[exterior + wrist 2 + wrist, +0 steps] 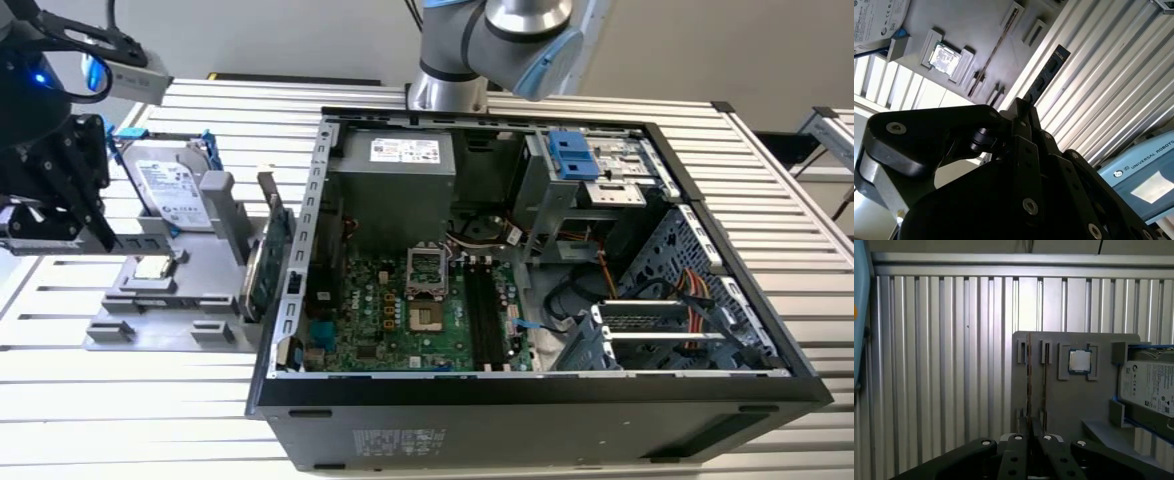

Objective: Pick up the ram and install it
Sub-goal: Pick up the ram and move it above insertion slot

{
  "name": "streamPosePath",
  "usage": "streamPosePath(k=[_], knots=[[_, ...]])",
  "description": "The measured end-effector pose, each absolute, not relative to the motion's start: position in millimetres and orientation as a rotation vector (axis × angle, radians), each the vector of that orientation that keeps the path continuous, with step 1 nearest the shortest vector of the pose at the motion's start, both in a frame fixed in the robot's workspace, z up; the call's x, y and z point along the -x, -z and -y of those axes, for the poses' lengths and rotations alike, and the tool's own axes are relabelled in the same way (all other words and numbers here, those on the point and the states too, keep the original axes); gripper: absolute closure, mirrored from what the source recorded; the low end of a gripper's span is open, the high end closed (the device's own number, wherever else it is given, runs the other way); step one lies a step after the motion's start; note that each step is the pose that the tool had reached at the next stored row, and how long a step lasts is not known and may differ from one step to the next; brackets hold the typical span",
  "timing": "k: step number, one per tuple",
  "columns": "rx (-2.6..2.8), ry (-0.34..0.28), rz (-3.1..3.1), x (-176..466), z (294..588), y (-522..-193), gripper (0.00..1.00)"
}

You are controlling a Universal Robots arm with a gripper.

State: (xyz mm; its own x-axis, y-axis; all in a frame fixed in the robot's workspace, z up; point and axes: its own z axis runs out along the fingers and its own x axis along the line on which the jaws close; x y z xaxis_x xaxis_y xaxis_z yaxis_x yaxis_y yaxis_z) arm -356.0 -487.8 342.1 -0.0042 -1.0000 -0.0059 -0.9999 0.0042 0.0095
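While nr gray tray (971, 30), gripper (1023, 107) tight on ram (1046, 75) w/ jaws almost together.

Ribbed metal table (134, 400), open computer case (534, 435), grey tray (160, 312) (perhaps plastic)

The scene sits on a work table (134, 400) topped with ribbed aluminium slats that run the exterior view's left to right. A plain pale grey wall (294, 40) stands behind it. At the exterior view's right, a second slatted table (834, 125) stands apart across a dark gap. Strong light washes the slats near white at the exterior view's left. In the first wrist view the slats (929, 365) end at a smooth edge rail (1004, 260), and in the second wrist view they (1114, 85) gleam in bright streaks.
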Motion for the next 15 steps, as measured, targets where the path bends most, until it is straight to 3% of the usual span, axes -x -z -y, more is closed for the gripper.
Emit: streamPosePath(k=[15], knots=[[-2.206, 0.017, 2.233, 356, 488, -359, 1.00]])
